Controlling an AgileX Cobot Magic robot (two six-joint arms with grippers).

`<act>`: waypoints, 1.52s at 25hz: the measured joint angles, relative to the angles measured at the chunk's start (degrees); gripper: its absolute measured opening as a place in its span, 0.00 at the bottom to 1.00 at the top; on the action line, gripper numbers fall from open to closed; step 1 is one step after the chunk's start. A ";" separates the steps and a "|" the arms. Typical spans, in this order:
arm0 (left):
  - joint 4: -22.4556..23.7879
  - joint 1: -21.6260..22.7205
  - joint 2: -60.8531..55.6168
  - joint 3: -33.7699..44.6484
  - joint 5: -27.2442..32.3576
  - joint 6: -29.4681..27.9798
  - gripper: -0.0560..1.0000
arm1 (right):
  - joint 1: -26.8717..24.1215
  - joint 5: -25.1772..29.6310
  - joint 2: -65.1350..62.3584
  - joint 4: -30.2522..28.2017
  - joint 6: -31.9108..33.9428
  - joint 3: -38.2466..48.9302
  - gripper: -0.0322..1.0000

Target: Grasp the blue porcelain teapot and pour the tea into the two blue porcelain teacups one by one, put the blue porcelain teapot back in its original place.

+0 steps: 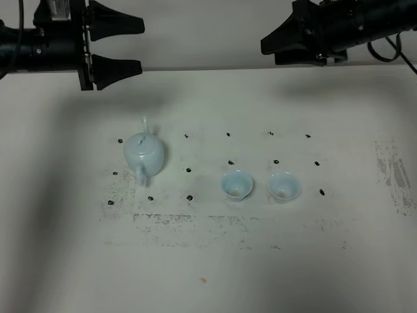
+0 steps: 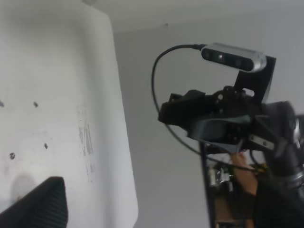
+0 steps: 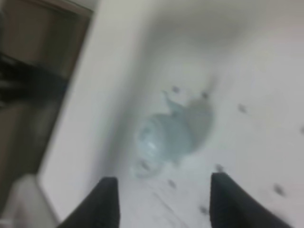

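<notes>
Black and spread wide on nothing, our left gripper (image 1: 127, 45) hangs behind the teapot (image 1: 144, 154), which stands left of the two cups (image 1: 236, 184) (image 1: 284, 186), lined up, we judge, for easy pouring, our right gripper (image 3: 164, 178) likewise agape, empty.

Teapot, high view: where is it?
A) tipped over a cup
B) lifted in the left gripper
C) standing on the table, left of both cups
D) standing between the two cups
C: the blue porcelain teapot stands upright on the table, with the nearer teacup and the farther teacup both to its right.
</notes>
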 joint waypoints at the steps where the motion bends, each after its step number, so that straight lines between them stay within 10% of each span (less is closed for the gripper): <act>1: 0.07 0.17 -1.82 0.00 0.00 0.42 0.77 | 0.00 0.00 -1.35 -2.99 1.08 0.00 0.44; 10: 11.11 0.36 -13.93 0.00 -2.64 3.46 0.76 | 1.07 0.29 -20.29 -32.45 14.00 3.03 0.44; 20: 23.96 0.36 -14.36 0.00 -11.77 -1.20 0.76 | 9.33 -1.27 -47.29 -55.33 29.17 29.69 0.44; 38: 25.81 0.36 -14.36 0.00 -12.48 -0.98 0.76 | 11.76 -8.26 -80.77 -64.23 39.73 69.12 0.44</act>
